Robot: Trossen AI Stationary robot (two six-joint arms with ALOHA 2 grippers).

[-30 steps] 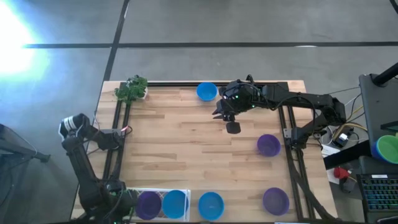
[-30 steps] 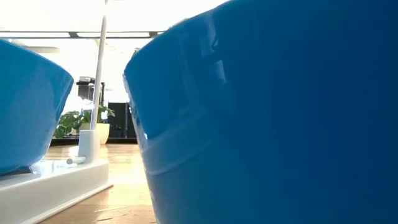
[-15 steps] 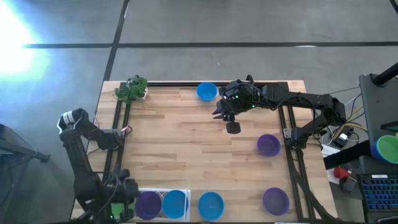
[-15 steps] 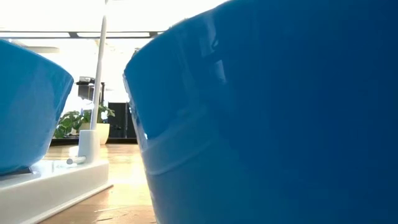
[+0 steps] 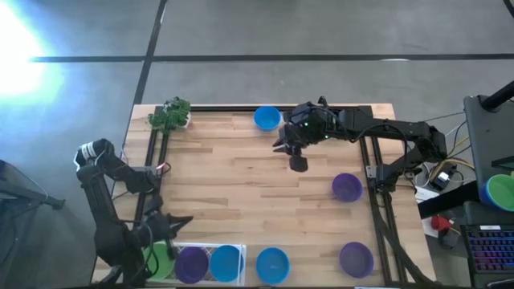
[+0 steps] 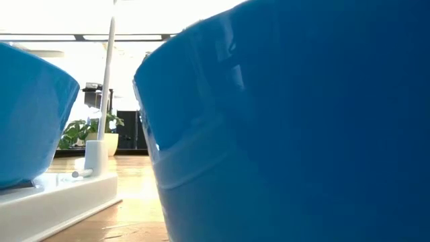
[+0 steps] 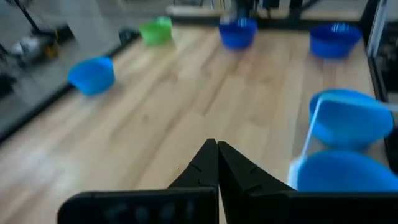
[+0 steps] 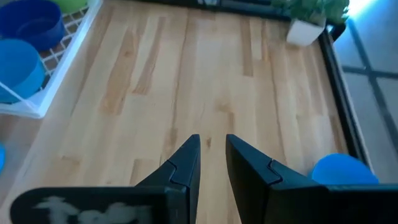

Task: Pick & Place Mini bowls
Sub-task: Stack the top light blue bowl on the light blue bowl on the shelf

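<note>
High view: the left gripper (image 5: 178, 220) sat at the table's near left corner, just beside the white mesh tray (image 5: 238, 250), fingers pressed together, empty. The tray held a purple bowl (image 5: 192, 264) and a blue bowl (image 5: 226, 262); a green bowl (image 5: 160, 258) lay at the tray's left end under the arm. The right gripper (image 5: 298, 163) hung over the far middle of the table (image 5: 241, 189), fingers a narrow gap apart, nothing between them. Loose bowls: blue (image 5: 267, 118) at far edge, purple (image 5: 347, 187) right of centre, blue (image 5: 272, 265) and purple (image 5: 356, 259) at near edge. A toy plant (image 5: 170, 115) stood far left. Low view: a blue bowl (image 6: 295, 128) filled most of the picture. Left wrist view: fingers (image 7: 202, 167) touching above bare wood. Right wrist view: fingers (image 8: 184, 160) slightly parted above bare wood.
</note>
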